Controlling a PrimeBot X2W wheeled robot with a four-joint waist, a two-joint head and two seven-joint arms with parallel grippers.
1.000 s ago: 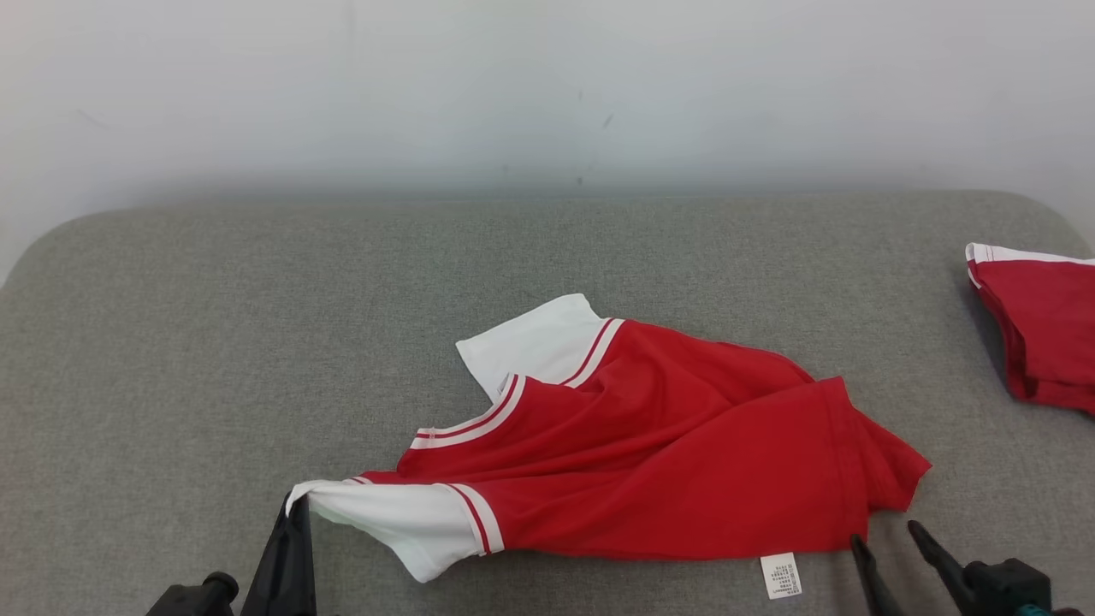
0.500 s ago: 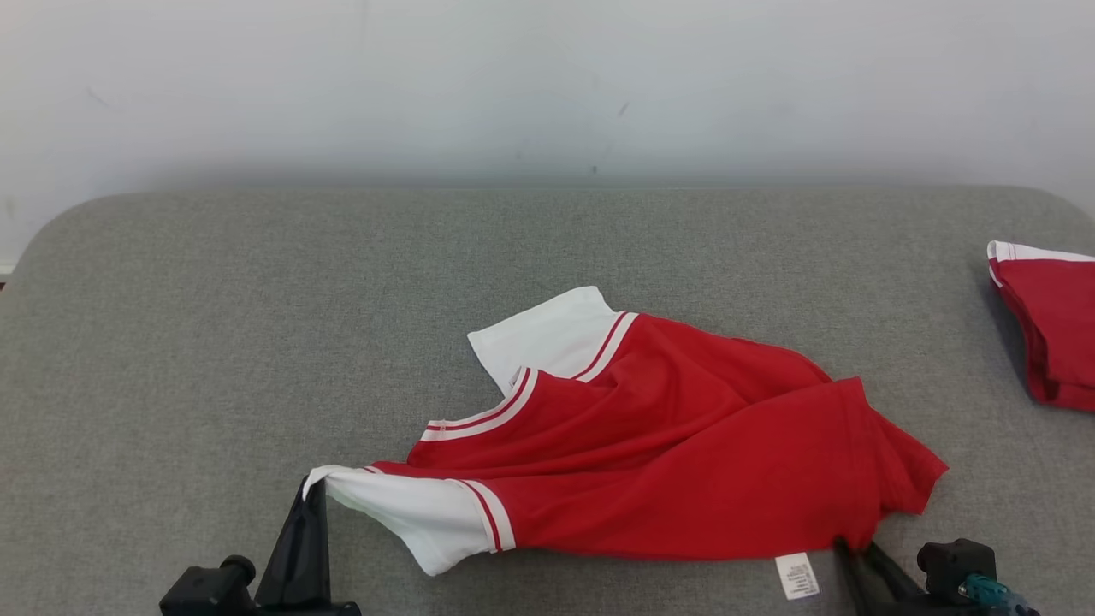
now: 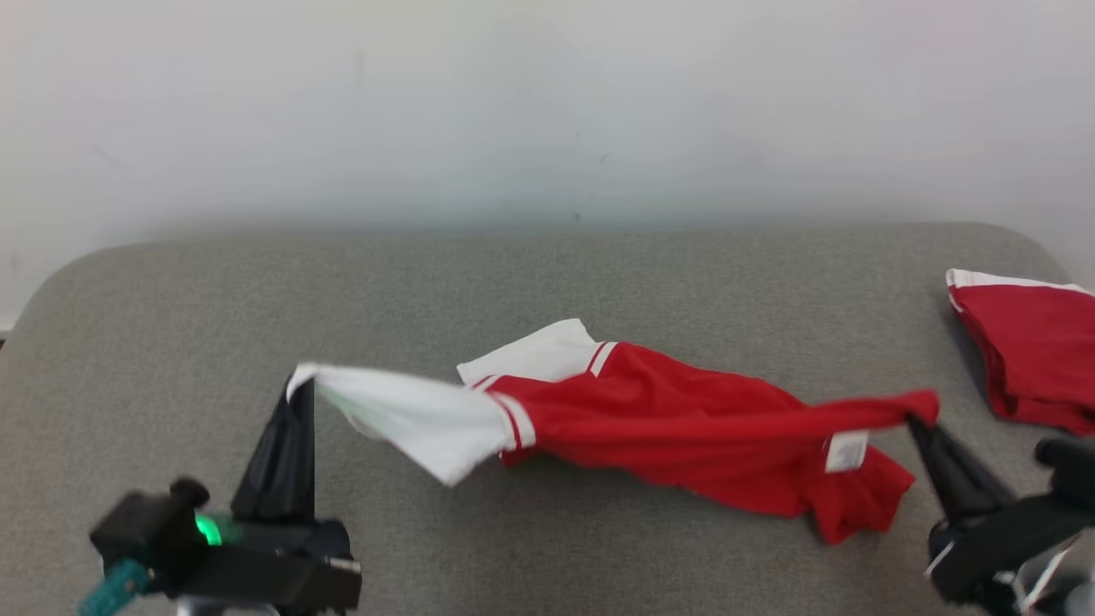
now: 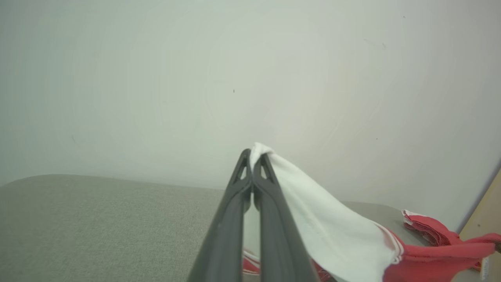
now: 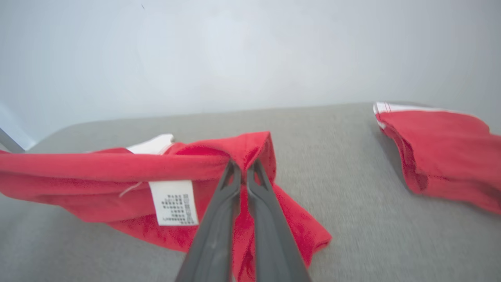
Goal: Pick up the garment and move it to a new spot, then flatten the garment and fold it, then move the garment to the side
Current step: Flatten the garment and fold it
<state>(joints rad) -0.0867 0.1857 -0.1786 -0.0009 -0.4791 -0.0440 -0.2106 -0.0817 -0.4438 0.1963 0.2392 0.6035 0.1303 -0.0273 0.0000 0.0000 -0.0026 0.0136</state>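
We hold the garment (image 3: 684, 419) strung between both arms near the middle of the grey table (image 3: 171, 342). Its near edge is lifted, while its far part and the sagging hem rest on the cloth. Our left end effector (image 3: 299, 395), at 8 o'clock, is clamped tight on the tip of a white sleeve. Our right end effector (image 3: 915, 423), at 4 o'clock, is pinched closed on a red hem corner just beside the care label (image 3: 846, 451).

We judge the pick-up to be under way. The carry to a new spot, the flattening, the fold and the move aside all remain.

A second red garment (image 3: 1026, 351), seemingly folded, lies at 3 o'clock, well apart from ours, though a sweep that way could catch it. A pale wall (image 3: 547, 111) closes the scene at 12 o'clock.
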